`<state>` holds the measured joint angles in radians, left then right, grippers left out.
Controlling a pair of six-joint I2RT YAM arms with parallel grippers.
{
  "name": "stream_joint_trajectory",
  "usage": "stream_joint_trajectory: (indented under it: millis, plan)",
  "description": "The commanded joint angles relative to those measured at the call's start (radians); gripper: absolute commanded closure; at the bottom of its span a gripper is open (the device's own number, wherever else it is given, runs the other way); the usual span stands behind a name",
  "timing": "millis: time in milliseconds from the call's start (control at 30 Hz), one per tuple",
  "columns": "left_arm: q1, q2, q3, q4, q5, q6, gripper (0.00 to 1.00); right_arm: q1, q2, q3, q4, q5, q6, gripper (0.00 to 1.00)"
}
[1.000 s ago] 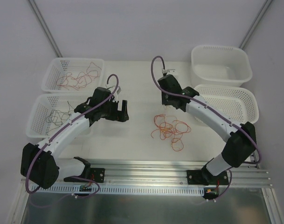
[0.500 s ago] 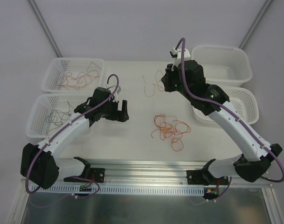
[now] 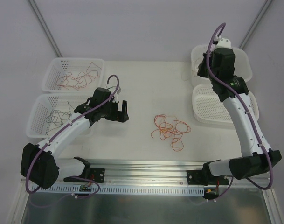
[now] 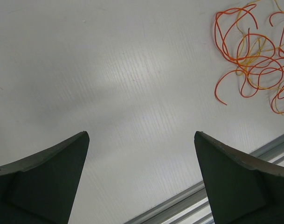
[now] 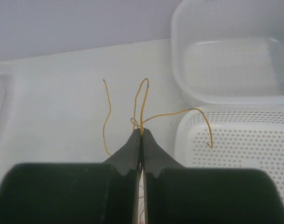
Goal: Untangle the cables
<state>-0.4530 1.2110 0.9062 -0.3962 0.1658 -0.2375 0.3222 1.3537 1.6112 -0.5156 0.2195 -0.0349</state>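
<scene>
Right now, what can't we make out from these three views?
- Right wrist view: the shut right gripper hides whether the yellow wire is one strand or several.
- Top view: that gripper's tips show left of its wrist, but the wire is too thin to trace.
- Left wrist view: the orange pile is cut off by the right edge.
- Top view: wires in the near left basket are too thin to count, partly under the left arm.
</scene>
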Motion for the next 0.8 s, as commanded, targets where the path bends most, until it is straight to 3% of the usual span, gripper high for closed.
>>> stream_joint_trajectory:
  millis: [0,133,267,433,533,567,667,767]
  plan:
    - [-0.009,0.007,-0.006,0.025,-0.028,0.036,0.02,-0.115,0.042,-0.010,0.146,-0.045,-0.029,0.99]
    - [-0.009,0.010,-0.006,0.025,-0.043,0.052,0.01,-0.289,0.163,0.041,0.230,-0.086,-0.013,0.99]
    - [-0.009,0.018,-0.006,0.025,-0.048,0.064,0.01,-0.377,0.335,0.150,0.293,-0.137,-0.002,0.99]
    - [-0.009,0.061,-0.003,0.025,-0.052,0.075,0.01,-0.457,0.574,0.430,0.287,-0.132,0.004,0.96]
    - [-0.007,0.087,0.007,0.025,-0.035,0.078,0.01,-0.480,0.699,0.545,0.292,-0.150,0.004,0.72]
    - [-0.009,0.093,0.010,0.025,-0.028,0.076,0.01,-0.483,0.738,0.562,0.292,-0.170,0.006,0.52]
    - [-0.007,0.113,0.016,0.025,-0.009,0.076,0.01,-0.489,0.751,0.579,0.289,-0.201,0.009,0.19]
    - [-0.007,0.122,0.019,0.026,0.011,0.067,0.01,-0.488,0.694,0.497,0.307,-0.257,0.010,0.10]
